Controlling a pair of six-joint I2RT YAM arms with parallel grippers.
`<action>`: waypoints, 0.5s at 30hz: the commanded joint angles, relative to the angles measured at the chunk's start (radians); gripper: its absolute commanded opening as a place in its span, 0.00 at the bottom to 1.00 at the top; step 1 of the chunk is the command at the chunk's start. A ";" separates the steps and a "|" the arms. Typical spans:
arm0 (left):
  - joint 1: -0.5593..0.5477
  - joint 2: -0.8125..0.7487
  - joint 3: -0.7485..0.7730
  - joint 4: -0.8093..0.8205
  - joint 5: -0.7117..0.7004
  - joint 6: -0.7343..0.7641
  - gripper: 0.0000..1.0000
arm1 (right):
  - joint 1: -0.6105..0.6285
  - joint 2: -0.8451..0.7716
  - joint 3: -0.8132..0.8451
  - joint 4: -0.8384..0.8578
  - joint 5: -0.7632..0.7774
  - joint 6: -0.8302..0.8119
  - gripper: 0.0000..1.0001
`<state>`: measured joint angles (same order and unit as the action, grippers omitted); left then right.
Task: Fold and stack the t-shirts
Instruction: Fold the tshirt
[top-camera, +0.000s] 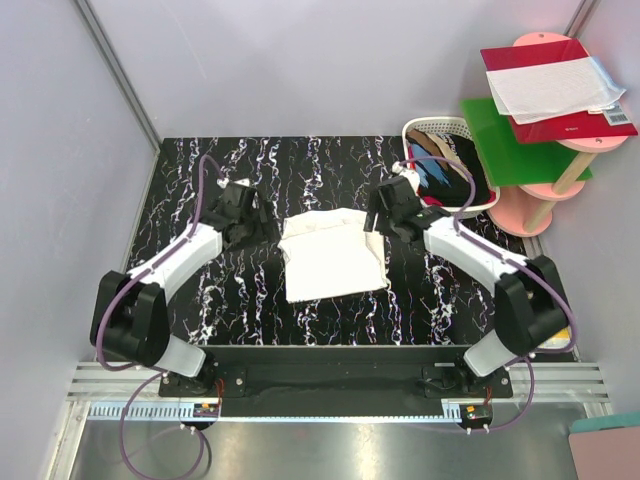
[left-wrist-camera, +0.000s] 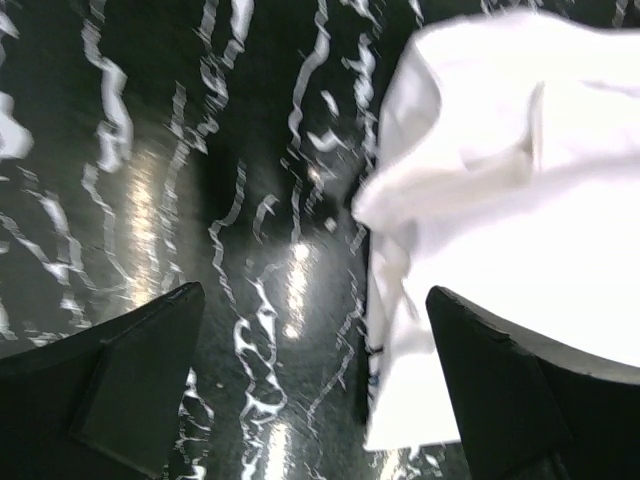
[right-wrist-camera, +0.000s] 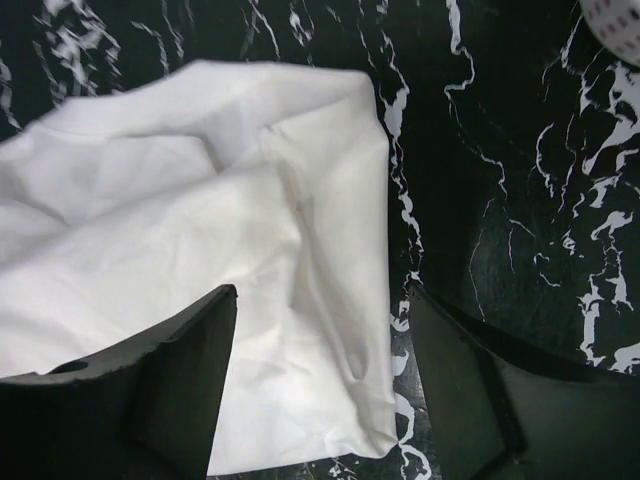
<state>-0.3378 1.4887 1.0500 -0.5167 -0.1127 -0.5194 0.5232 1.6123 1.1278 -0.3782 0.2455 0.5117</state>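
Left gripper (left-wrist-camera: 312, 295): spread wide, empty; folded white cloth t-shirt (left-wrist-camera: 500, 180) at its right finger.
Right gripper (right-wrist-camera: 322, 290): jaws apart, holding nothing, cloth beneath.
Tip: rise straight, don't snag the fold!

A black marble-patterned surface (top-camera: 200, 170) veined in white is enclosed by plain pale grey walls (top-camera: 300, 60), which are joined at the back left corner by a metal strip (top-camera: 117, 70). Soft glare from overhead light is reflected on the surface, brightest in the left wrist view. A pink tiered stand (top-camera: 525, 212) is set at the right, and an aluminium rail (top-camera: 350, 408) is fixed along the near edge.
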 joint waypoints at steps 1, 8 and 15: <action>0.000 -0.116 -0.102 0.184 0.194 -0.039 0.99 | 0.001 -0.072 -0.054 0.145 0.069 -0.015 0.77; -0.024 -0.073 -0.151 0.245 0.261 -0.067 0.86 | 0.003 0.087 0.007 0.151 -0.028 0.002 0.79; -0.043 -0.010 -0.171 0.320 0.286 -0.091 0.81 | 0.003 0.202 0.033 0.191 -0.071 0.025 0.77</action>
<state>-0.3702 1.4429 0.8921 -0.2935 0.1234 -0.5865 0.5232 1.7943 1.1076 -0.2466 0.2024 0.5179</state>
